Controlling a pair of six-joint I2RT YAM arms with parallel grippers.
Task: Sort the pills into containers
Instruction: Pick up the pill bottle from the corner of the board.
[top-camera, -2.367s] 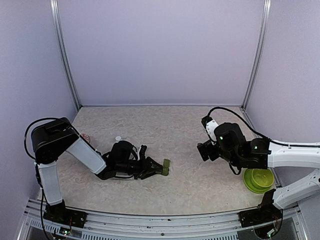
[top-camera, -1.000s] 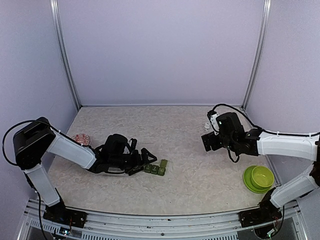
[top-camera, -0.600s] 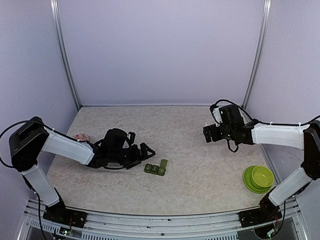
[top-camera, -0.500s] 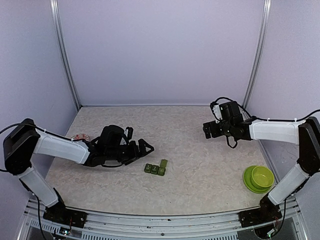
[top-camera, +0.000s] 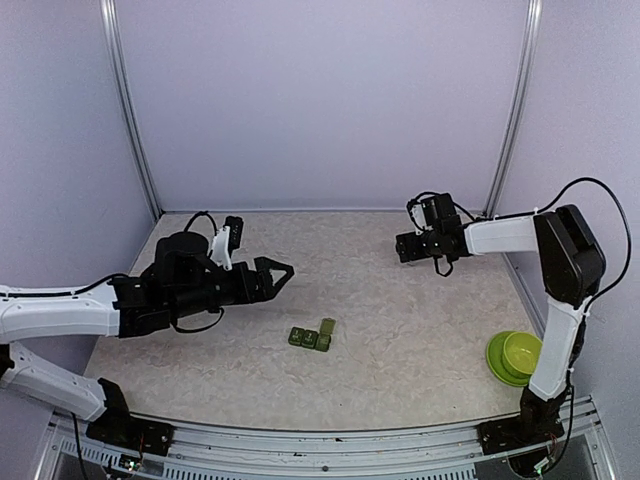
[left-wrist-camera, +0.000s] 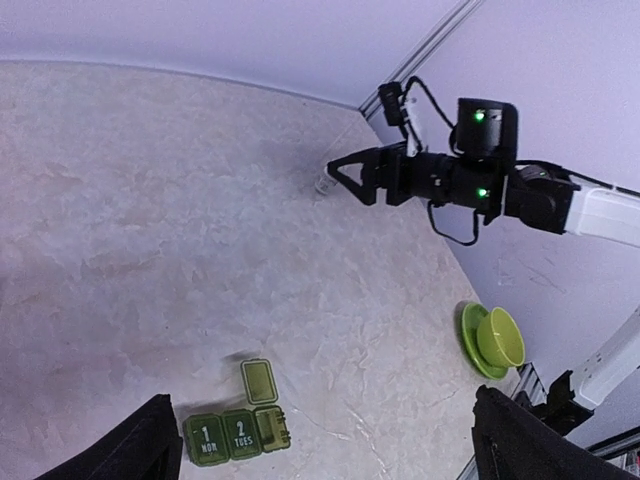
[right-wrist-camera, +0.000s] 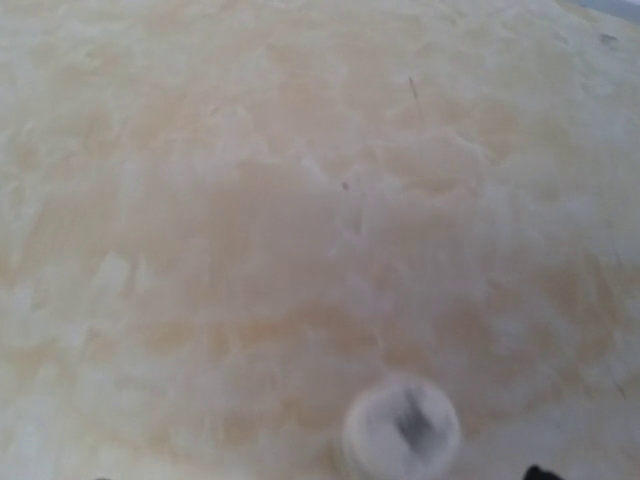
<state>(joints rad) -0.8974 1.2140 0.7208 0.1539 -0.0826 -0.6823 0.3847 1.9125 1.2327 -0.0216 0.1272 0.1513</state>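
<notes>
R gripper (left-wrist-camera: 345, 178) nr white vial (right-wrist-camera: 400, 425)

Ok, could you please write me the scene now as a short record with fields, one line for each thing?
left fingers: open, raised over the table, holding nothing
right fingers: open, at the far right of the table, close beside the small vial, not gripping it
small vial: upright, near the far right corner
pill organizer: green, near the table's middle; boxes marked 1 MON and 2 TUES shut, third lid open
bowl: green, standing on a green plate at the near right
</notes>
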